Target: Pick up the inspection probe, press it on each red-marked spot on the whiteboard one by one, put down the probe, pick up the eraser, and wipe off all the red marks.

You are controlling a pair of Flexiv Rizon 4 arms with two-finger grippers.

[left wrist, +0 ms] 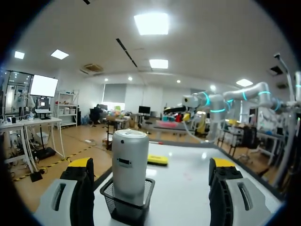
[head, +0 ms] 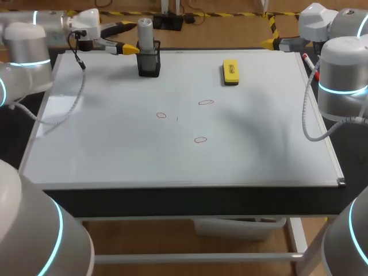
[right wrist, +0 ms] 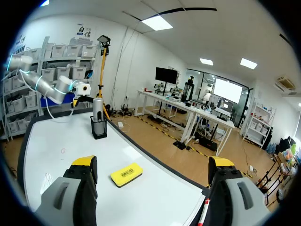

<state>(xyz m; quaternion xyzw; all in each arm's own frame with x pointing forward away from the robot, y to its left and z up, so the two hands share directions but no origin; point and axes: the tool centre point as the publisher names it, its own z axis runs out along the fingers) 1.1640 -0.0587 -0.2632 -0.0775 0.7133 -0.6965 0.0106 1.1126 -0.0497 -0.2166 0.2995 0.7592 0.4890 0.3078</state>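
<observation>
The inspection probe [head: 146, 39], a grey cylinder, stands upright in a black mesh holder [head: 149, 64] at the whiteboard's [head: 103, 149] far left. Three red outlines are drawn mid-board: one [head: 161, 115], another [head: 206, 103], a third [head: 200, 139]. The yellow eraser [head: 230, 72] lies at the far middle-right. My left gripper [head: 127, 49] is open, level with the probe and just left of it. In the left wrist view the probe [left wrist: 130, 165] stands ahead between the open fingers of the gripper [left wrist: 152, 165], untouched. My right gripper [head: 268, 43] hovers open at the far right edge; its wrist view shows the gripper [right wrist: 153, 162] empty, with the eraser [right wrist: 127, 174] ahead.
A red marker pen [head: 309, 62] lies along the board's right edge, also seen beside the right gripper as the pen [right wrist: 203, 212]. The left arm's cable [head: 77, 92] hangs over the board's left side. The board's frame [head: 322, 138] borders the work area.
</observation>
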